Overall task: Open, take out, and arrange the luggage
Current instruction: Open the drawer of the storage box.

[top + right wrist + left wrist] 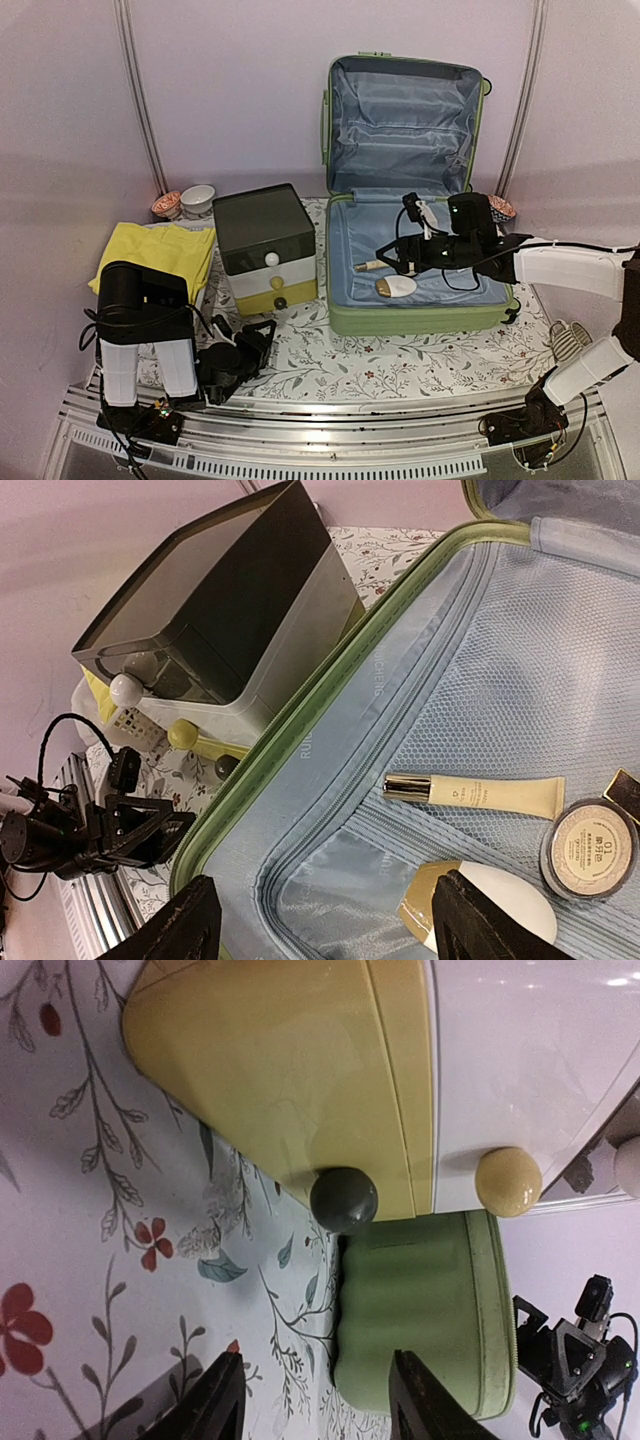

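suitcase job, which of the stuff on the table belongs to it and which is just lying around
Belongs to the job:
- open green suitcase
- cream tube lying in it
- round pot lying in it
- white oval case lying in it
- drawer box

Just lying about, as far as I can tell:
- yellow cloth
- bowls

The light-green suitcase [420, 320] lies open, lid upright. The right gripper [388, 256] hangs over its blue lining, near a cream tube [368, 266] and a white oval item [399, 287]. A drawer box [262, 245] stands just left of the suitcase.
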You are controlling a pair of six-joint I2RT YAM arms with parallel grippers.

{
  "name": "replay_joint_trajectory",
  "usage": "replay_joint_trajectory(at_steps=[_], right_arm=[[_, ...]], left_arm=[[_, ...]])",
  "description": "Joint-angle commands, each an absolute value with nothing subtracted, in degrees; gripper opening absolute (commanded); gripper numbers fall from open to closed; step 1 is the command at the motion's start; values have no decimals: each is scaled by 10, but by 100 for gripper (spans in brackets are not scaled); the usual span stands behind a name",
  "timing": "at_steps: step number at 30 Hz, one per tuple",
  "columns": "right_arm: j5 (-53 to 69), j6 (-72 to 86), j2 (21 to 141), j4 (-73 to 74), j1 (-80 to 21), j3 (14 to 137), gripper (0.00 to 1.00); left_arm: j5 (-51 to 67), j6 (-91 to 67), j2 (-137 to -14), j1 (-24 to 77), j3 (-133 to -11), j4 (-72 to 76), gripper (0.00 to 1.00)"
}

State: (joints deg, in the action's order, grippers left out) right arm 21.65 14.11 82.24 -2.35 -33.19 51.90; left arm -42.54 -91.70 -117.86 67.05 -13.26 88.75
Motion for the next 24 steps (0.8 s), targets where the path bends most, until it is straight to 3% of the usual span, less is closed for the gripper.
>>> replay_joint_trajectory(at_steps=[1,24], right_arm=[[215,138,800,-14,-326,524,74],[221,131,795,-12,-319,514,74]], left_arm=[[-434,-899,-1209,657,-125,961,51],[-424,-888,-1244,623,-155,995,52]])
